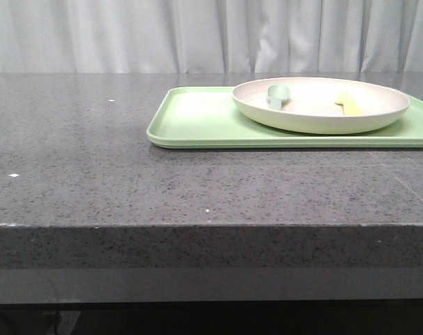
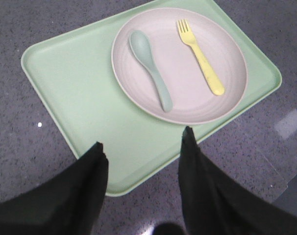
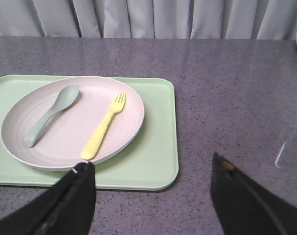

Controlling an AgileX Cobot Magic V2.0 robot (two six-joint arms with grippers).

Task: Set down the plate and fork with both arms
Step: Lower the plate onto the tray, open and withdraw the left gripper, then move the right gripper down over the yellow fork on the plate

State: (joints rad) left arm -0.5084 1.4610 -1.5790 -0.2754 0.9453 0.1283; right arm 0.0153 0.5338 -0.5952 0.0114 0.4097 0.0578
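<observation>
A large round cream-beige matte plate with a raised rim (image 1: 320, 105) sits on a flat rectangular light-green plastic tray (image 1: 197, 118), which lies on a dark grey speckled stone surface (image 1: 93, 174). In the front view the tray lies to the right of centre on the surface, running out of frame at the right edge, and the plate occupies the tray's right-hand part, leaving a bare stretch of tray on the left. White curtains (image 1: 128, 35) hang behind the surface.

Inside the plate lie two utensils, well apart and not touching. A small yellow plastic fork with short tines (image 2: 200, 57) rests flat in one half of the plate, fully within the rim. A pale grey-green plastic spoon (image 2: 151, 68) rests in the other half, bowl facing up. In the front view the spoon is toward the left side of the plate and the fork toward the right.

The left hand (image 2: 142, 147) hovers above the near edge of the tray, its two black fingers partly open with nothing between them. The right hand (image 3: 153, 169) hovers over the surface beside the tray's end, its fingers parted wide and holding nothing. Neither hand touches the tray, plate or utensils.
</observation>
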